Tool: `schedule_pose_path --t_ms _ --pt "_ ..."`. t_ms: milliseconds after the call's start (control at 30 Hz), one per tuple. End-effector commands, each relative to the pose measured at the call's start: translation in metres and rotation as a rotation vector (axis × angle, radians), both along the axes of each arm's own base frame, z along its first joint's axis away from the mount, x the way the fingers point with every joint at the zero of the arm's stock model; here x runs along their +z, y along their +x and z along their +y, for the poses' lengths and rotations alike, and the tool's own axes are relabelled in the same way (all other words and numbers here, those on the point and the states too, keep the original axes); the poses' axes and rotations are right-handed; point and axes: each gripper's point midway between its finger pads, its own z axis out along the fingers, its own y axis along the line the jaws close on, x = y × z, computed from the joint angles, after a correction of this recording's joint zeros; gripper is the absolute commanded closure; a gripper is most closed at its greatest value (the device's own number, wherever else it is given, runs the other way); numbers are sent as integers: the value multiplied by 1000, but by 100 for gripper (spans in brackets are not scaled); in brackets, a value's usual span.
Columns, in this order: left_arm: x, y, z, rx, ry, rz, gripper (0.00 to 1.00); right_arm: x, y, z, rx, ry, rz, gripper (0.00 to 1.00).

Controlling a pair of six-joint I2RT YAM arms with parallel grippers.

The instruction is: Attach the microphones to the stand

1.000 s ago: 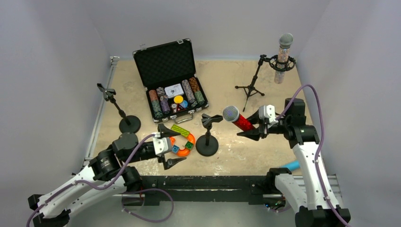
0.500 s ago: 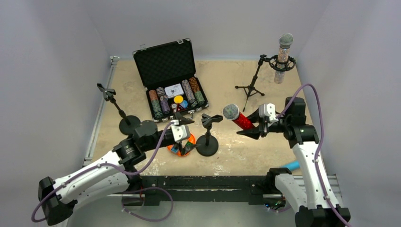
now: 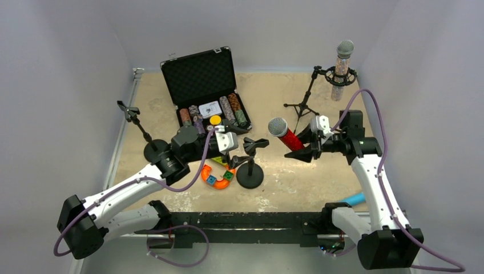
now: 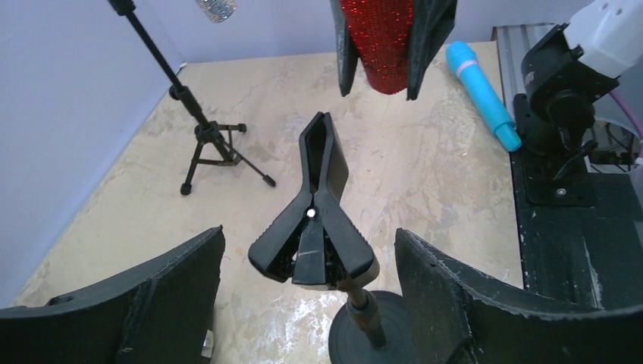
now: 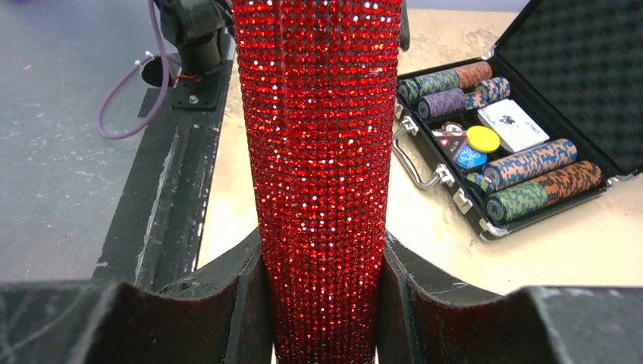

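Observation:
My right gripper (image 3: pixel 306 146) is shut on the red glitter microphone (image 3: pixel 289 138) and holds it tilted above the table, grey mesh head up and to the left; its body fills the right wrist view (image 5: pixel 322 174). My left gripper (image 3: pixel 242 146) is open, its fingers either side of the black clip (image 4: pixel 315 216) of the middle stand (image 3: pixel 250 176), without touching it. The red microphone (image 4: pixel 387 38) hangs above and beyond that clip. The silver-pink microphone (image 3: pixel 342 67) sits upright in the tripod stand (image 3: pixel 302 105) at the back right. The light-blue microphone (image 3: pixel 354 199) lies at the near right edge.
An open black case of poker chips (image 3: pixel 205 91) stands at the back centre. An orange ring toy with coloured bricks (image 3: pixel 220 174) lies left of the middle stand's base. A third round-base stand (image 3: pixel 154 149) with an empty clip stands at the left.
My left arm has swung from the orange toy up and right, bringing its open fingers around the middle stand's clip. My right arm has moved the red microphone slightly back.

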Motion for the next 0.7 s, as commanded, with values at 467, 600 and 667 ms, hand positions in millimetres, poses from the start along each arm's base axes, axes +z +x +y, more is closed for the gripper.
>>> schedule_pose_path --t_ms 467,600,667 --pt "16 -2 -14 -63 -25 64 100 5 18 31 106 -18 -54 100" --pt "11 -2 -12 -44 -26 104 100 -9 26 38 111 -50 -38 100" --pt "8 -2 -11 -34 -33 117 100 -17 24 44 127 -64 -31 100"
